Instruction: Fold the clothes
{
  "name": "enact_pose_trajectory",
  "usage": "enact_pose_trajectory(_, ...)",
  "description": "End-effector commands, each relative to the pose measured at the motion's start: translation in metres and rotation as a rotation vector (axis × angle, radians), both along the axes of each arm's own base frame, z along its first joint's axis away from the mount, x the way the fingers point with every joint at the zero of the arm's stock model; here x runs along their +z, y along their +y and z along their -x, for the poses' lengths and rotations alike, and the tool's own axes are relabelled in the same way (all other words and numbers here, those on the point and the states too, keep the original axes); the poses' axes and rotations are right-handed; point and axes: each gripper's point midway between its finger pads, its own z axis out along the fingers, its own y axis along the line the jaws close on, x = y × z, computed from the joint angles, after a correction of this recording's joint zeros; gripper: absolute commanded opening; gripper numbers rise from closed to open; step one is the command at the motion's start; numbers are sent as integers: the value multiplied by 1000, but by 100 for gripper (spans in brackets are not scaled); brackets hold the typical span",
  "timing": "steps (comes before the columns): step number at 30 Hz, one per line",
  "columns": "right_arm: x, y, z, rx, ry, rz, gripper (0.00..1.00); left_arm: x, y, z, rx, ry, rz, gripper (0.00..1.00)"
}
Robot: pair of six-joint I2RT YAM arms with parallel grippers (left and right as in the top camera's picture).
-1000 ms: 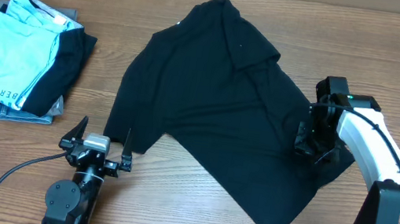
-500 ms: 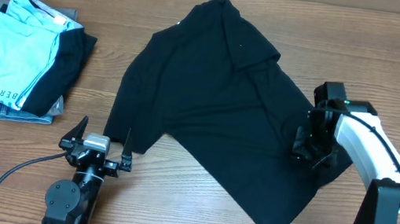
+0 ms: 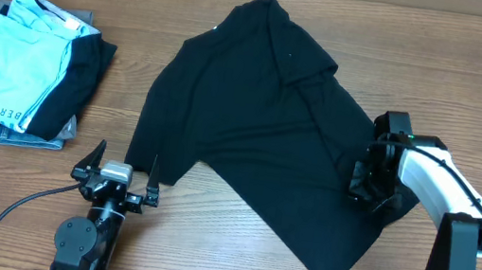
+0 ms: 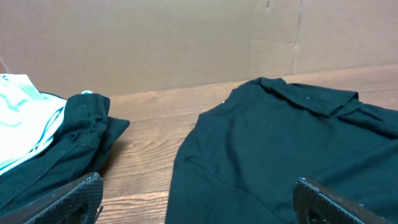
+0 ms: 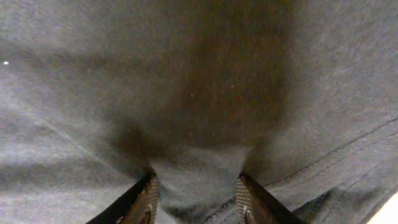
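- Pressing down on the black T-shirt [image 3: 253,118], our right gripper [image 3: 374,182] has its jaws partly open on the cloth at the shirt's right edge.
- We see our left gripper [image 3: 118,172] spread wide, holding nothing, just beside the shirt's lower left corner.

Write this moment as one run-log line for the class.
black T-shirt: spread out, unfolded | right claw: part open on shirt fabric, not holding it | left claw: open, empty

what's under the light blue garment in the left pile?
Under the light blue garment: a black garment, then a grey-blue denim-like piece at the bottom. Only their edges show; the rest is covered.
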Motion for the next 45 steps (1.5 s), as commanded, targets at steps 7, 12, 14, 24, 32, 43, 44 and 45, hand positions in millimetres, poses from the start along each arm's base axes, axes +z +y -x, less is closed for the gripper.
enact_pose_trajectory(7,0,-2,-1,5,-22,16,43,0,2,0,10,-7,-19,100)
enact_pose_trajectory(12,0,-2,5,5,1,17,43,0,2,0,10,-7,-19,100)
enact_pose_trajectory(14,0,-2,6,5,5,17,44,0,2,0,10,-7,-19,100)
enact_pose_trajectory(24,-3,-3,14,5,29,19,56,0,2,0,10,-7,-19,100)
enact_pose_trajectory(32,-4,-3,12,5,19,18,56,0,2,0,10,-7,-19,100)
enact_pose_trajectory(43,-3,-3,11,5,17,18,40,0,2,0,10,-7,-19,100)
enact_pose_trajectory(44,-3,-3,10,5,16,19,38,0,2,0,10,-7,-19,100)
enact_pose_trajectory(45,-2,-3,10,5,15,18,37,0,2,0,10,-7,-19,100)
